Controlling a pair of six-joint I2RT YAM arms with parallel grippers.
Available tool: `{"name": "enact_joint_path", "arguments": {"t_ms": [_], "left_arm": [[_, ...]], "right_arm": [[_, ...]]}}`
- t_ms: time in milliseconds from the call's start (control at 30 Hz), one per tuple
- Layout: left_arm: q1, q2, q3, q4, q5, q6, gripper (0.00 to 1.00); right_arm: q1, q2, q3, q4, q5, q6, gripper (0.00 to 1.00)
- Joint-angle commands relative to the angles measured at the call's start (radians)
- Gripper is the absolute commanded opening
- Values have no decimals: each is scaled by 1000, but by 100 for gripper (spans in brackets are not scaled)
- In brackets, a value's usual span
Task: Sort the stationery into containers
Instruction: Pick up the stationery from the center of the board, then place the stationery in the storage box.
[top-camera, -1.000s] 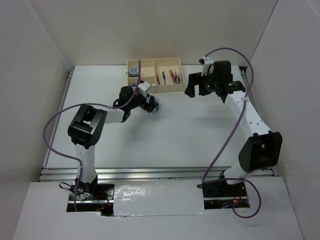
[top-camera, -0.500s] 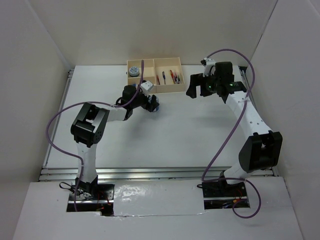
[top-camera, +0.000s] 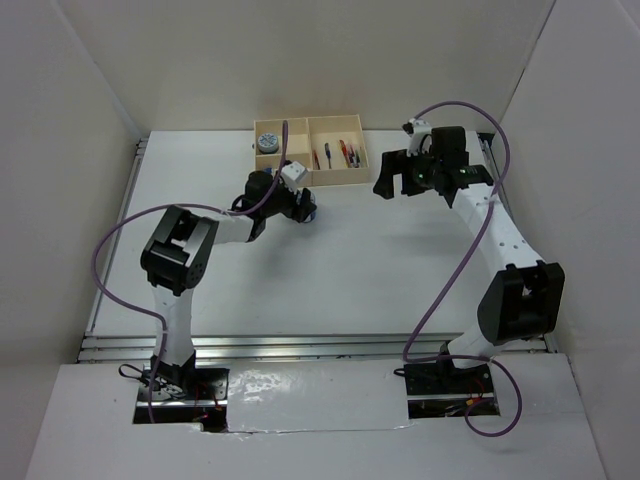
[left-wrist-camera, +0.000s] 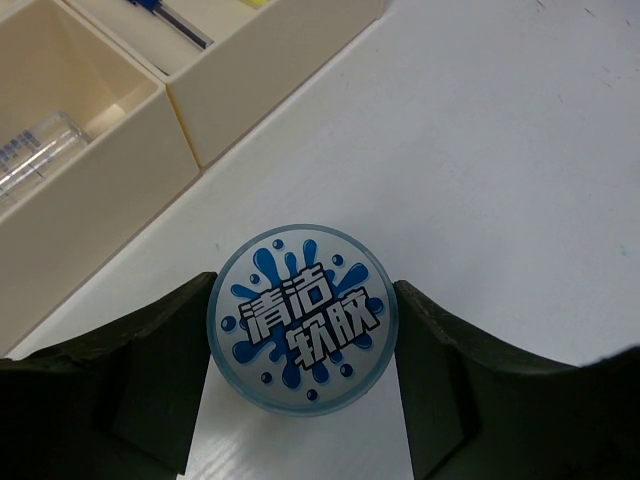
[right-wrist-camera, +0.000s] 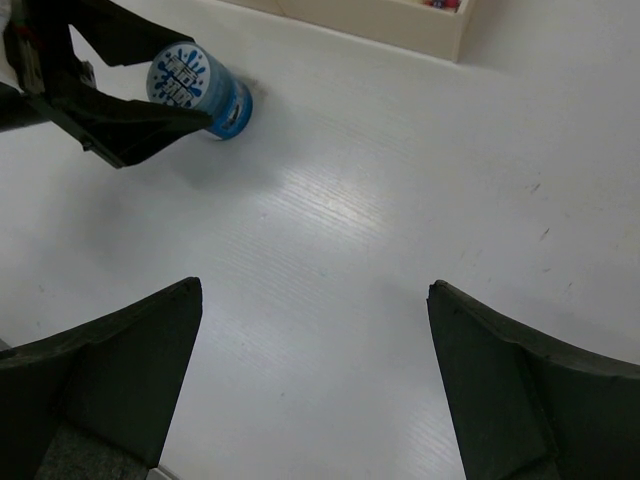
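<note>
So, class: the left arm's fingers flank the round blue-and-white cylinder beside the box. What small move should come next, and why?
Probably lift it straight up. The left gripper looks closed on the cylinder, which stands on the table, lower than the box wall it has to clear.

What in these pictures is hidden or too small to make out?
- Top view: the pens in the box are too small to count.
- Top view: the blue-and-white cylinder is mostly hidden under the left gripper.
- Left wrist view: the clear tube is cut off by the picture's left edge.
- Right wrist view: most of the box is cut off by the top edge.
</note>
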Motion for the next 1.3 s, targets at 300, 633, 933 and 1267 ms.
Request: {"name": "enact_joint_path", "arguments": {"t_ms": [300,633,933,1267], "left_arm": [[78,-280,201,-386,122,-101,3],[171,-83,525,-269,31,-187,1],[170,210,794,-73,-36,-169,0],[154,496,1101,-56,-108,-92,0]], "right_arm": [[-1,-91,-102,18,-21,24,99],[5,-104,-139,35,-19,36,99],[4,-100,-148,27,-13,36,99],[7,-134,-139,0,-48,84,99]]}}
